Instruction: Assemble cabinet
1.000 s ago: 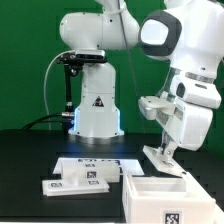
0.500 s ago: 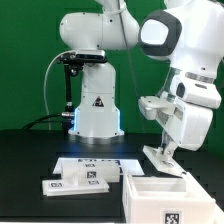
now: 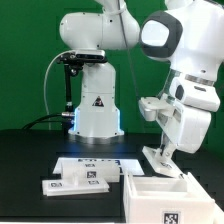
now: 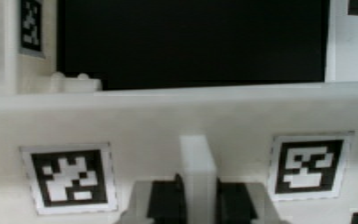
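The cabinet's white box (image 3: pixel 150 200) stands open-topped at the front of the exterior view's right, a tag on its front. My gripper (image 3: pixel 160 150) hangs over the box's far edge, shut on a white panel (image 3: pixel 168 163) that tilts just above the rim. In the wrist view my gripper (image 4: pixel 197 196) has dark fingers (image 4: pixel 160 202) closed on a thin white rib of the panel (image 4: pixel 176 120), between two tags. Whether the panel touches the box I cannot tell.
Another flat white panel and a thick, rounded white piece with tags (image 3: pixel 85 182) lie on the black table at the exterior view's left. The marker board (image 3: pixel 95 161) lies behind them. The arm's base (image 3: pixel 95 110) stands at the back. Another tagged white piece (image 4: pixel 30 25) shows in the wrist view.
The arm and the held panel have not moved. The loose pieces have not moved, but the box has turned slightly.
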`<state>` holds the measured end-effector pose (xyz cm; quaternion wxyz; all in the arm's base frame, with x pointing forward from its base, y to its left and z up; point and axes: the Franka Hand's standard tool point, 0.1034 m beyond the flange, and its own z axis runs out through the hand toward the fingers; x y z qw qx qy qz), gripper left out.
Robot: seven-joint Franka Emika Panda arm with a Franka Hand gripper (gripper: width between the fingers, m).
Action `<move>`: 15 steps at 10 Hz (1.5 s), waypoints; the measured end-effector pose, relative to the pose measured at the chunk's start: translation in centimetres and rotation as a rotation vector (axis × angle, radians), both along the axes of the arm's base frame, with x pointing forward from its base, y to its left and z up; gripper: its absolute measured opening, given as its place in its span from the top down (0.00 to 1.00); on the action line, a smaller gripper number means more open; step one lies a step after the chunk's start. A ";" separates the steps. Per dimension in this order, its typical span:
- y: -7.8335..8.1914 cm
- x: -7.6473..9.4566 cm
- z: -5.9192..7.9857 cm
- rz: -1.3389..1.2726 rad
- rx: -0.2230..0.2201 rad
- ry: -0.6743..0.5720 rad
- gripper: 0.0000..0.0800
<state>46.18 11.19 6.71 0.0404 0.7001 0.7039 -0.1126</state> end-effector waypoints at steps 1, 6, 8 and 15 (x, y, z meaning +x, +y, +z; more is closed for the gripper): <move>0.0 0.1 0.0 -0.002 -0.001 0.000 0.92; 0.8 -0.2 0.1 0.010 0.004 -0.001 0.92; 0.9 0.0 0.2 0.010 0.004 -0.004 0.92; 0.6 0.6 0.5 0.020 0.005 -0.006 0.92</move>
